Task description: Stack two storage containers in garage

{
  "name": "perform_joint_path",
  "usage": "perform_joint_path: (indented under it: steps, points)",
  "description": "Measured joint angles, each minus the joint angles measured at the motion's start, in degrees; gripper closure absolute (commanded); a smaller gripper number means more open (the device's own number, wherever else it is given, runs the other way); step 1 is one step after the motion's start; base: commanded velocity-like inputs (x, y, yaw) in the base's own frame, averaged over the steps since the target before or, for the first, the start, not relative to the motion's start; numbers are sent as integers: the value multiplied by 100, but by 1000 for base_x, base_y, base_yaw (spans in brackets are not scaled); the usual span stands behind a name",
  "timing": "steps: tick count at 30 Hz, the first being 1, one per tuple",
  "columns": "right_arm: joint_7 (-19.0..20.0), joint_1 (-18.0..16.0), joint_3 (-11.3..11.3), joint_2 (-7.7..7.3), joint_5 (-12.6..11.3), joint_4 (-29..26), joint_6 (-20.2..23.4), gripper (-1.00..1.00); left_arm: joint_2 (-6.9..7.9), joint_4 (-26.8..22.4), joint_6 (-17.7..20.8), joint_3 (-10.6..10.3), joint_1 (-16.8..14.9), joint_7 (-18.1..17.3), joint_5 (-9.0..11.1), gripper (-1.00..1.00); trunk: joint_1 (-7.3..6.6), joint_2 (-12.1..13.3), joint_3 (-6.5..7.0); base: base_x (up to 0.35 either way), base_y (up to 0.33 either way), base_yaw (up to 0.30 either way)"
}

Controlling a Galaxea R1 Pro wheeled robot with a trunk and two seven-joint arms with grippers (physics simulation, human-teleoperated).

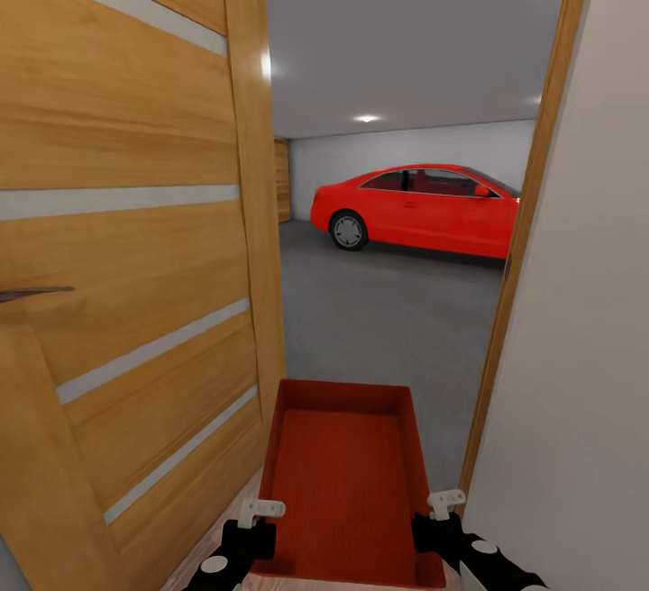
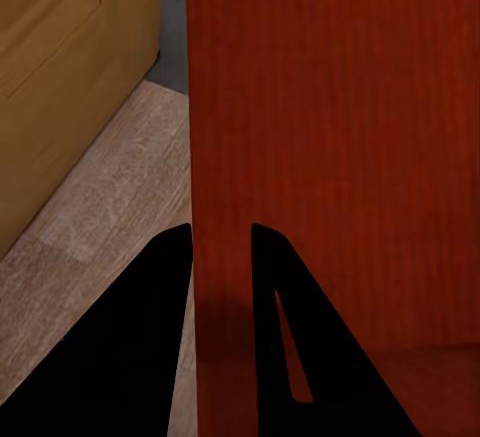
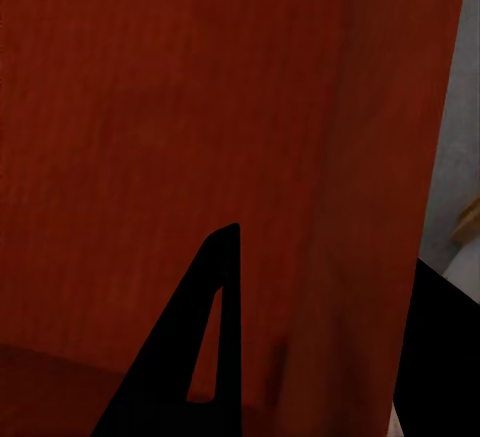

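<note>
A wood-panelled door (image 1: 126, 240) with pale inlaid stripes stood open at left, a white wall (image 1: 577, 348) at right. Beyond the doorway, dark grey flooring (image 1: 388, 321) stretched to a red coupe (image 1: 419, 208) under a ceiling light (image 1: 367, 118).

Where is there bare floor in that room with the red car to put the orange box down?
The widest bare patch is the grey floor between the doorway and the red car. It is tight in the doorway: the storage container, held by the left hand and right hand, sits between the wooden door and the white wall.
</note>
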Motion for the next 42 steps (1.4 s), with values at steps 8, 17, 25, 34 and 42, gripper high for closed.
perform_joint_path:
  steps: [8, 17, 25, 34, 42]
  points:
    - [1, 7, -25, -1, 7, 23, -47, 100, 1, -5, -4, -14, 0, 6, -14, 100, 0, 0, 0, 0, 0, 0]
    - [5, 11, -63, 0, 23, 36, -75, 100, 9, -17, -4, -47, -2, 25, -20, 100, 0, 0, 0, 0, 0, 0]
    - [6, 11, -64, -1, 25, 37, -76, 100, 9, -17, -4, -47, -2, 25, -19, 100, 0, 0, 0, 0, 0, 0]
    - [5, 11, -68, 0, 31, 34, -72, 100, 9, -16, -4, -47, -2, 25, -17, 100, 0, 0, 0, 0, 0, 0]
    - [5, 11, -46, -2, 2, 34, -78, 100, 10, -23, -4, -48, -2, 27, -17, 100, 0, 0, 0, 0, 0, 0]
